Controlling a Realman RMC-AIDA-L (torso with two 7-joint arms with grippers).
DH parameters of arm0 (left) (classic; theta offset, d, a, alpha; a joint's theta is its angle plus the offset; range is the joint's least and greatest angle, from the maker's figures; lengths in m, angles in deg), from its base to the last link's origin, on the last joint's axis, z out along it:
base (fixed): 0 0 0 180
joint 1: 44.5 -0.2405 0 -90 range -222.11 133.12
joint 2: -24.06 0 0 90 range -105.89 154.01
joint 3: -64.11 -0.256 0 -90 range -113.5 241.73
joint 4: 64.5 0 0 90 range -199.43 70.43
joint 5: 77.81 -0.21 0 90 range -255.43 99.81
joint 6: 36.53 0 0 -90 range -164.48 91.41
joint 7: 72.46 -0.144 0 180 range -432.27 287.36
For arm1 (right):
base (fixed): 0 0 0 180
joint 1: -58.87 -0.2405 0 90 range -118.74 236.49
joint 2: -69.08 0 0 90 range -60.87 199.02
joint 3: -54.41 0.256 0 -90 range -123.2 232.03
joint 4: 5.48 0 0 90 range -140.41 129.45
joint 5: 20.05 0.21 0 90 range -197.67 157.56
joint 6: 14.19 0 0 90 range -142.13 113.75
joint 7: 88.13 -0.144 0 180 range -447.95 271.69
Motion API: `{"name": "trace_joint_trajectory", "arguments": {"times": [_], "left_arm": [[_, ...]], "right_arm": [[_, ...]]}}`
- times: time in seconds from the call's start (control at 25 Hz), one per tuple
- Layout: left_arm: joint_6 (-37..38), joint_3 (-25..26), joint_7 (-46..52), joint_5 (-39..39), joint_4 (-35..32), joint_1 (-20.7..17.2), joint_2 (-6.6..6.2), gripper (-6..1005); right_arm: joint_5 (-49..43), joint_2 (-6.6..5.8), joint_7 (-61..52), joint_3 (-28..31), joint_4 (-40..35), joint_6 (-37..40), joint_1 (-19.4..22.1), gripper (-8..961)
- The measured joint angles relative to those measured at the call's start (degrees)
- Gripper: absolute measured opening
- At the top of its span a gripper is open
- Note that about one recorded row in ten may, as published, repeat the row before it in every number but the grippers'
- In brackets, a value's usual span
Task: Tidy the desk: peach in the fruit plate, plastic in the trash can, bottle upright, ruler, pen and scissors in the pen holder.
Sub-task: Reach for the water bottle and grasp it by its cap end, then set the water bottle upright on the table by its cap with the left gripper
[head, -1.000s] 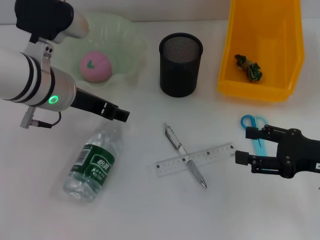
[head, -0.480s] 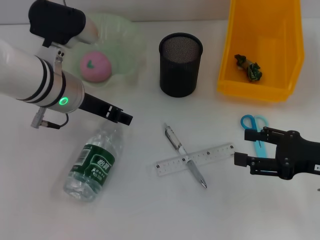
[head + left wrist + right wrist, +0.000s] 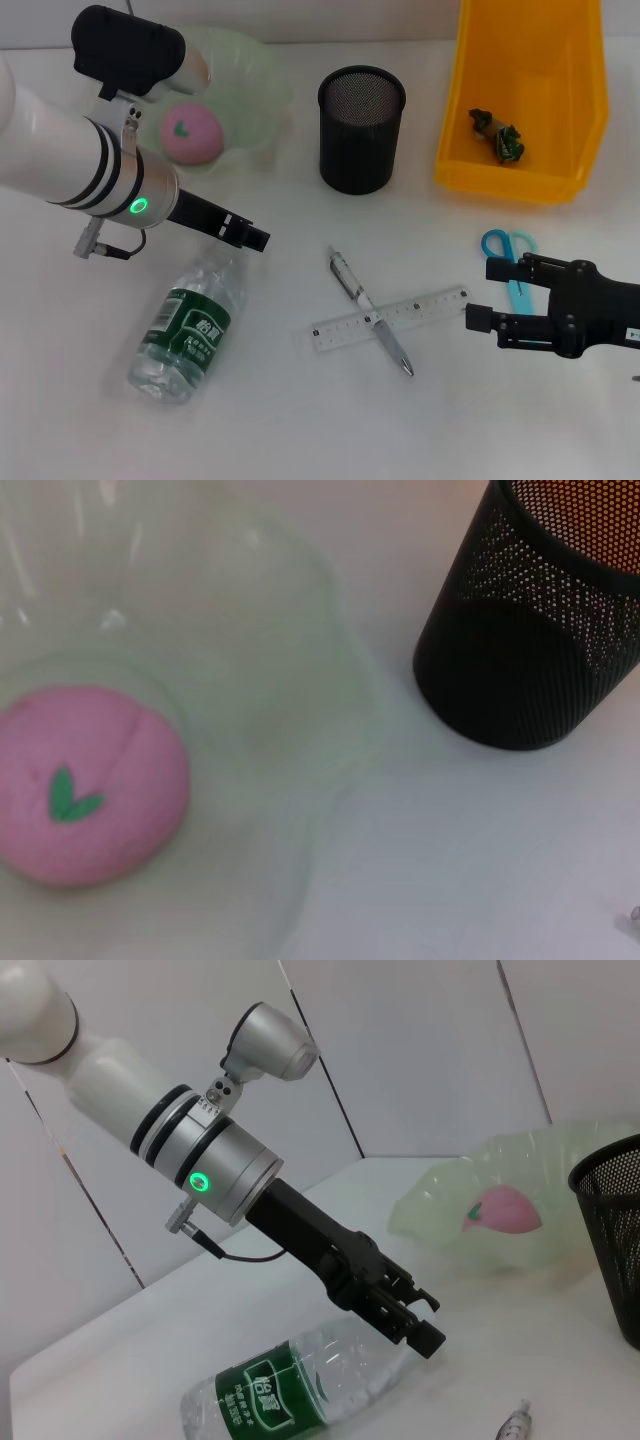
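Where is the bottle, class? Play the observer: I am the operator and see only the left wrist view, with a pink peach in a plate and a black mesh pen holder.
Observer: The bottle lies on its side on the desk. The left gripper hangs close over its cap end.
Operator: And the writing things?
Observer: The pen crosses the ruler on the desk, nearer the robot than the pen holder.
Operator: What about the right arm?
Observer: The right gripper is open and empty, right beside the blue scissors.
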Motion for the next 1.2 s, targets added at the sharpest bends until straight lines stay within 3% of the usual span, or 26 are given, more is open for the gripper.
{"name": "trace_joint_trajectory", "arguments": {"times": [0.36,0.56,0.68,0.8,1.2], "left_arm": [[1.9,0.1,-1.3,0.2,0.0,0.3,-0.04,617],[3.0,-0.2,-2.7,0.7,-2.6,0.2,-0.16,468],[4.3,0.2,-8.5,1.3,-7.9,-2.0,-0.34,467],[5.0,1.1,-11.9,2.5,-9.1,-2.9,-0.4,465],[5.7,12.7,-37.8,23.6,-15.7,-14.9,-0.54,456]], "right_arm": [[0.0,-0.04,-0.1,0.0,0.1,0.0,0.0,840],[0.0,-0.04,-0.1,0.0,0.1,0.0,0.0,840],[0.0,-0.04,-0.1,0.0,0.1,0.1,0.1,840],[0.0,-0.04,-0.2,0.0,0.1,0.1,0.1,840],[0.0,-0.03,-1.0,0.1,-0.4,0.9,-0.2,839]]}}
